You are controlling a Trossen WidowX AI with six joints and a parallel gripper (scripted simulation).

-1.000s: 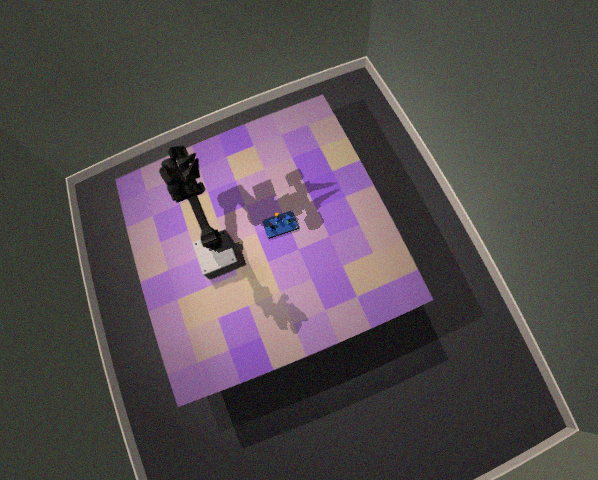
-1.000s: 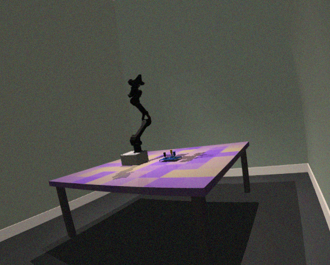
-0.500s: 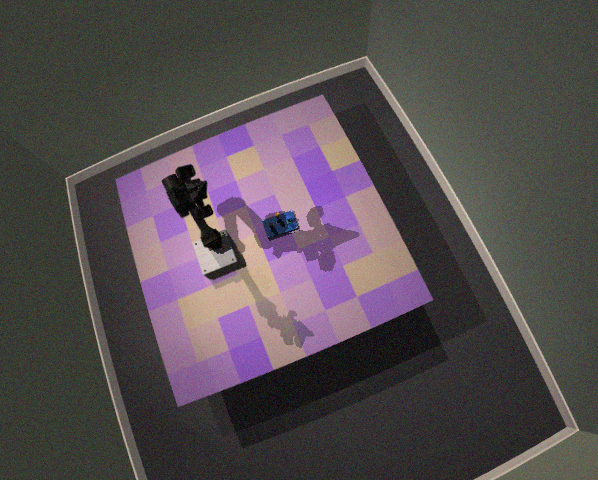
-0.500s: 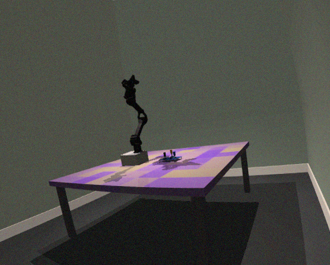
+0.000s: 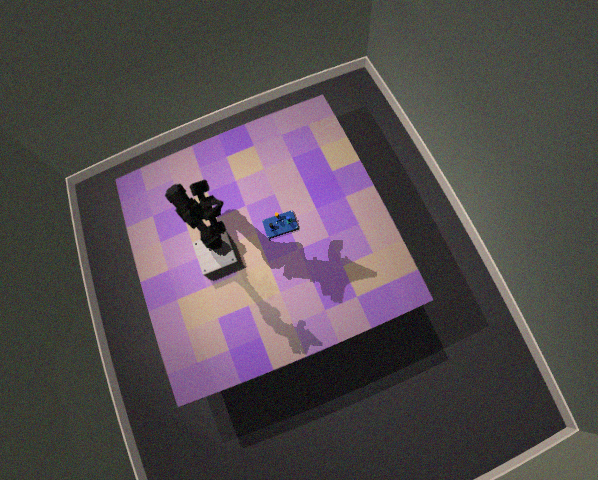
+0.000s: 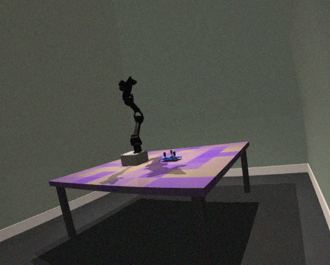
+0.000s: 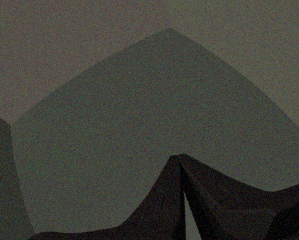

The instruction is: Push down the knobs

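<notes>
The blue circuit board (image 5: pixel 282 230) (image 6: pixel 170 159) stands low on the table, to the right of the arm's base. Three upright parts rise from it: a dark knob (image 5: pixel 272 226) (image 6: pixel 164 154), a taller orange part (image 5: pixel 277 214) (image 6: pixel 171 152) and a dark bluish knob (image 6: pixel 174 153). The views are too small to tell how far any knob sits above its potentiometer. My gripper (image 7: pixel 177 162) is shut and empty, its fingertips meeting in the wrist view. It is raised high above the table, well away from the board, and points at walls and ceiling.
The arm's pale base block (image 5: pixel 219 263) (image 6: pixel 134 158) stands on the patchwork table (image 5: pixel 206 382) (image 6: pixel 187 182), left of the board. The raised arm casts shadows across the tabletop near the board. Room walls surround the table.
</notes>
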